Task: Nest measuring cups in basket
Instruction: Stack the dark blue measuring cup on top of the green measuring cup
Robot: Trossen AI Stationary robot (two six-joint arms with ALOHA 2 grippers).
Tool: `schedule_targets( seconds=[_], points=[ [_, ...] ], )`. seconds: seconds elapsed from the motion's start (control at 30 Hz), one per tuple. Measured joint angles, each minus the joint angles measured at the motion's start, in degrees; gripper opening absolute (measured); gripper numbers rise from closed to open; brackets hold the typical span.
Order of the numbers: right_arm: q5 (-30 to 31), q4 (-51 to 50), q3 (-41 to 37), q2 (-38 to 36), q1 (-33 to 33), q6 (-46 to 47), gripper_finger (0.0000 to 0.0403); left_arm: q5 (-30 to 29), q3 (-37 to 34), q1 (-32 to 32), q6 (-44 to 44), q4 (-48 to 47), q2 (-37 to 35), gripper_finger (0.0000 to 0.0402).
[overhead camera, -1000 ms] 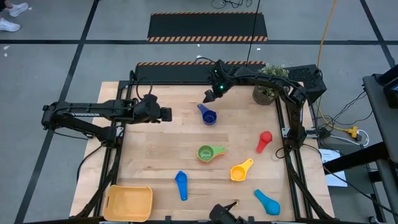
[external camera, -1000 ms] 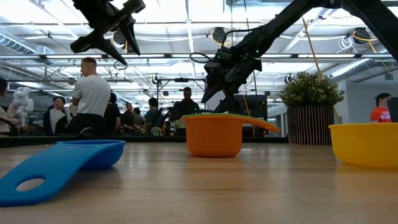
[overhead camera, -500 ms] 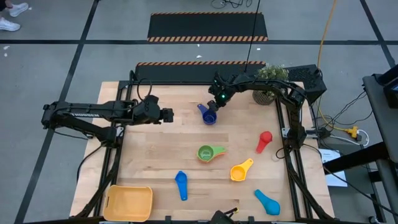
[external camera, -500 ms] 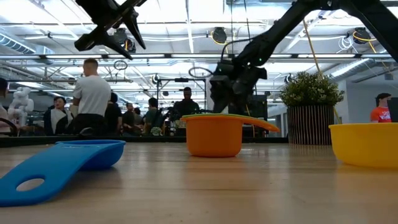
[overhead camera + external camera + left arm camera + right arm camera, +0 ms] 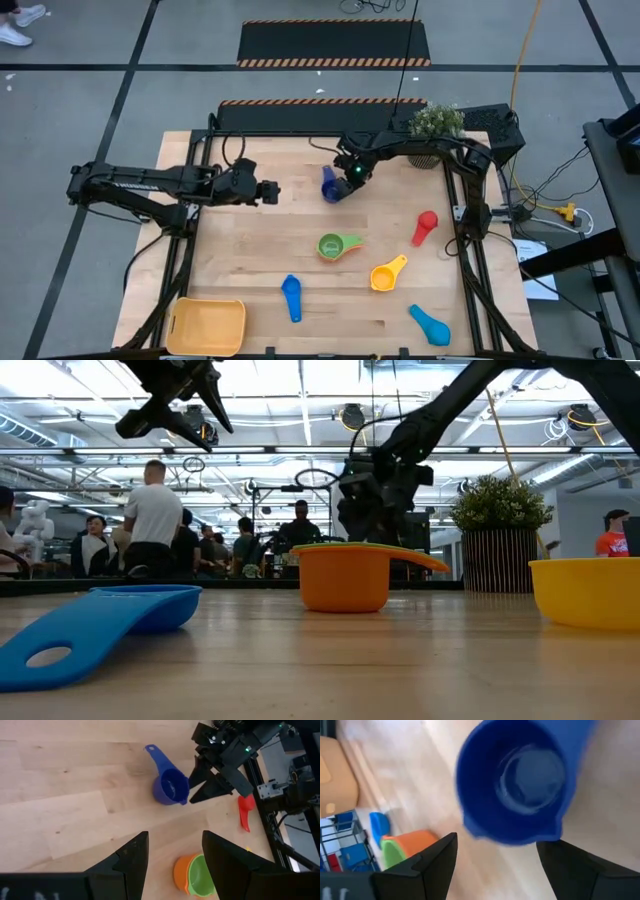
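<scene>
r gripper (image 5: 345, 180) spread wide right by dark blue cup (image 5: 332, 187), not gripping; l gripper (image 5: 272, 189) spread, hovering left of it.

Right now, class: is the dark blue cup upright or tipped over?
Upright: the dark blue cup rests on the table, mouth up, inside visible.

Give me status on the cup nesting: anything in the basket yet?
The green cup is nested in the orange one; the basket is empty at the table's near-left corner. In hand: the right gripper, fingers open, is right at the dark blue cup, not gripping. The left gripper hovers open nearby. Left: the nested pair, yellow, red and two light blue cups sit scattered.
</scene>
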Motion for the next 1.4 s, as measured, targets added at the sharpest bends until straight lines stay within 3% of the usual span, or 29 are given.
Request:
schedule_targets(
  seconds=[0.33, 0.6, 1.13, 1.23, 1.4],
  points=[
    [0.14, -0.94, 0.0, -3.57, 4.32, 8.3, 0.0265, -0.04, 0.0, -1.17, 1.79, -1.32, 0.0, 0.0189],
    [9.15, -2.43, 0.07, -7.09, 1.05, 9.09, 0.0265, -0.07, 0.0, -1.17, 2.4, -1.64, 0.0, 0.0189],
    [3.0, 0.68, 1.44, -4.1, -12.8, 6.17, 0.0265, 0.61, 0.0, 0.37, 2.86, -1.57, 0.02, 0.0189],
    [-0.06, -0.38, 1.42, -1.81, -13.88, 4.73, 0.0265, 1.74, 0.0, 1.09, 2.88, -1.01, 0.0, 0.0189],
    [-0.11, 0.9, 1.4, 0.78, -13.45, 2.38, 0.0265, 2.36, 0.0, 1.94, 2.37, -0.15, 0.0, 0.0189]
  ],
)
